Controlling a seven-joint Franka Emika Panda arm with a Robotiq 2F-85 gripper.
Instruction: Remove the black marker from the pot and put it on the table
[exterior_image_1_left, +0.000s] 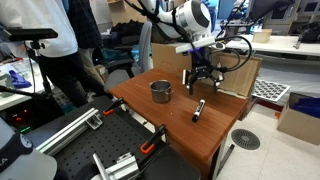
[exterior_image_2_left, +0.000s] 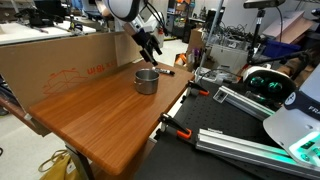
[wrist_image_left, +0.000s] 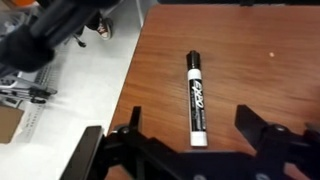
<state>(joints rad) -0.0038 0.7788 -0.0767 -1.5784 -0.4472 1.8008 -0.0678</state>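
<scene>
Already the slim black marker with a paler end (wrist_image_left: 196, 98) lies flat on the large reddish-brown wooden table (wrist_image_left: 250, 60), outside the small round shiny grey metal pot (exterior_image_1_left: 161, 91). In an exterior view the marker (exterior_image_1_left: 198, 110) rests apart from the pot, on the side toward the table's edge. The Robotiq gripper (exterior_image_1_left: 200, 82) hangs above it. In the wrist view its fingers (wrist_image_left: 262, 125) stand spread wide on either side of the marker, holding nothing and not touching it.

By the look of it, the task's main work is done: the marker is out of the pot and down on the wood. What seems left is only for the arm to rise clear.

As for room, the wrist view shows the table's edge running diagonally just beside the marker, with pale floor beyond. The marker lies wholly on the wood but near that edge, so a nudge could roll it off. Straight up looks open. In an exterior view the pot (exterior_image_2_left: 147, 81) sits near the arm, and an upright tan cardboard sheet (exterior_image_2_left: 60, 60) walls off the table's long side, so sideways moves there are tighter.
</scene>
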